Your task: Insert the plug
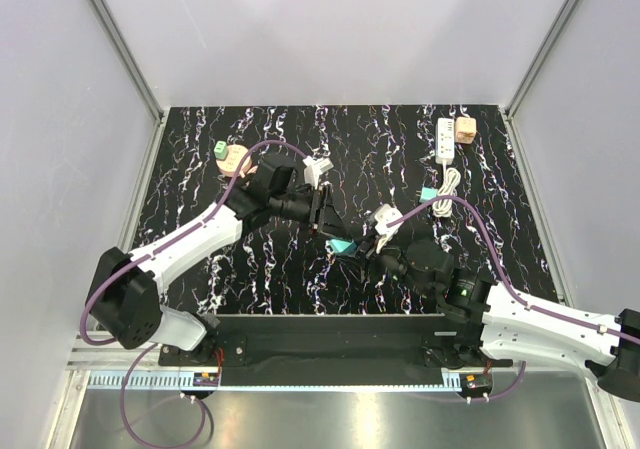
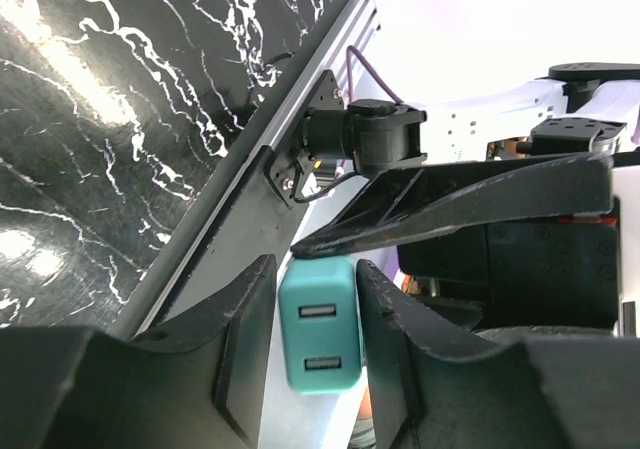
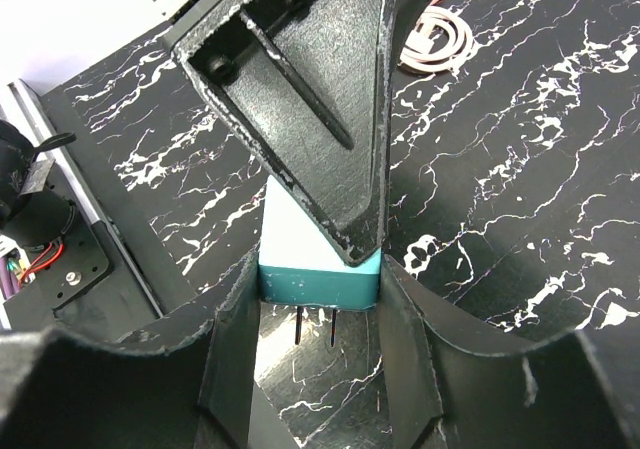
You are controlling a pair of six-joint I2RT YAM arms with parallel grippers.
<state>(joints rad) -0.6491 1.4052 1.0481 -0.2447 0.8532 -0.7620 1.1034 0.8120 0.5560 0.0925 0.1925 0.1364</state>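
Note:
The peach-tan blocky plug lies at the far right of the mat, next to the white power strip; neither gripper is near it. A teal-and-white USB charger with two prongs hangs mid-table between both grippers. My left gripper has its fingers against the charger's flat faces in the left wrist view. My right gripper grips the charger's sides, prongs pointing back into the gripper. One left finger lies across its white face.
A coiled pinkish cable with a small teal piece lies below the power strip; the cable also shows in the right wrist view. A flat tan disc with a green piece sits at far left. Grey walls enclose the mat.

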